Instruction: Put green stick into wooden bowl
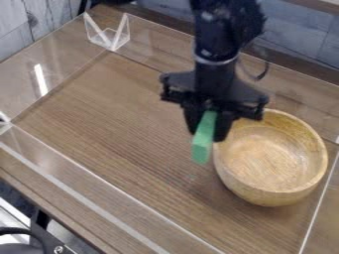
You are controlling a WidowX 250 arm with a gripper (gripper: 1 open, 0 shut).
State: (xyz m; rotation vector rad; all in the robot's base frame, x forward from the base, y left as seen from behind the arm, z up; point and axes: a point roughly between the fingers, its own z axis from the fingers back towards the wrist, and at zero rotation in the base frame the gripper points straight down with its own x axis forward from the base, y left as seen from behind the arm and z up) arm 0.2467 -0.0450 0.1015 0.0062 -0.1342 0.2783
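The green stick [203, 141] is held roughly level above the table, pinched by my gripper [211, 118], which is shut on it and points straight down. The stick's near end juts out just left of the wooden bowl [272, 156], close to its near-left rim. The bowl is round, light tan, and has nothing inside. My black arm rises from the gripper toward the top of the camera view.
A clear plastic wall [146, 213] runs along the front and left of the wooden table [106, 119]. A small clear stand [106, 30] sits at the back left. A tiled wall lies behind.
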